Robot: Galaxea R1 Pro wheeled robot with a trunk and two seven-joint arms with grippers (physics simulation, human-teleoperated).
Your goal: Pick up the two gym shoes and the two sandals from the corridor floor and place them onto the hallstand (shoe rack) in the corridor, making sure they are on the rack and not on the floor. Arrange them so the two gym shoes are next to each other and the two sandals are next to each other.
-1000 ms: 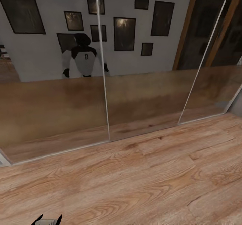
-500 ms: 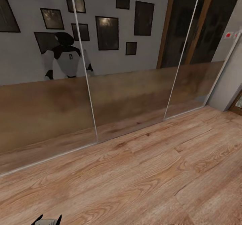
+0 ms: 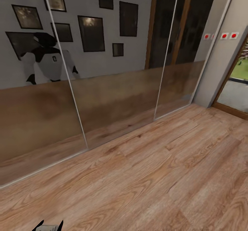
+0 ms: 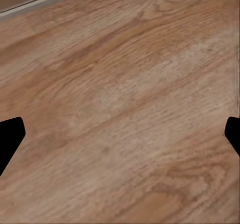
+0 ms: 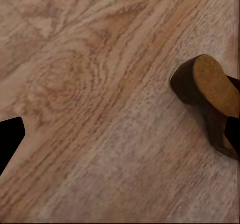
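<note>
Your left gripper hangs over bare floor, its two dark fingertips far apart at the edges of the left wrist view with nothing between them. In the head view the same tips poke up at the lower edge, spread in a V. Your right gripper is spread just as wide above the planks, and a sandal lies on the floor close by one fingertip's opposite number; you see its brown heel end and tan insole, and the far part runs out of the picture, partly behind the dark tip. You cannot tell from this view whether the tip touches it. Neither gripper is holding anything.

Beyond your arms, the wood-plank floor runs up to a wall of mirrored sliding doors. In the glass you see the robot's own reflection, white and black, with framed pictures on the grey wall behind it. Further right, a grey wall carries small red round marks, and past it a glass door with a wooden frame shows some green.
</note>
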